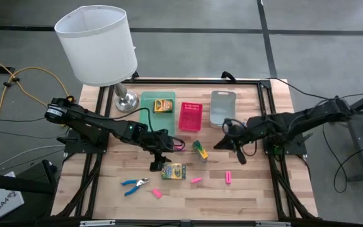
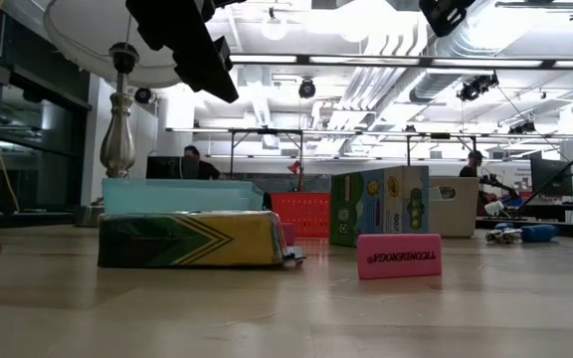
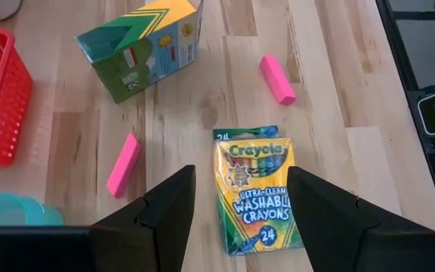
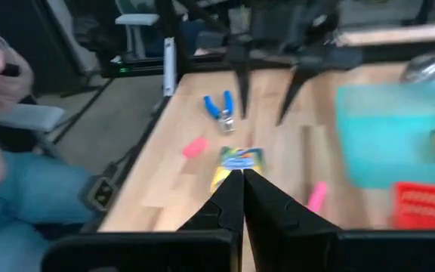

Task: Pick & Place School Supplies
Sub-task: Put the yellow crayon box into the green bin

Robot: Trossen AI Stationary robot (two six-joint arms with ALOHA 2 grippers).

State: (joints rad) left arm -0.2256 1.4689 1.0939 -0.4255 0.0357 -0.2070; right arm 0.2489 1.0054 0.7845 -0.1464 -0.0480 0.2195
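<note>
Crayon box (image 3: 259, 189) lay flat between my released left gripper (image 3: 240, 215) fingers; probably light, crushable cardboard, best gripped across its long edges.

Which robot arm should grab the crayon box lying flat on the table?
Probably the left. The left gripper hovers open right over the flat crayon box, while the right gripper is shut and farther away.

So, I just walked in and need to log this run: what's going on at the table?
The left gripper hovers open over a flat crayon box on the table, one finger on each side, not yet gripping. Another crayon box already lies in the green tray; a third stands below the pink tray. Pink erasers and a blue-handled tool lie loose. The right gripper is moving, shut, over the table.
</note>
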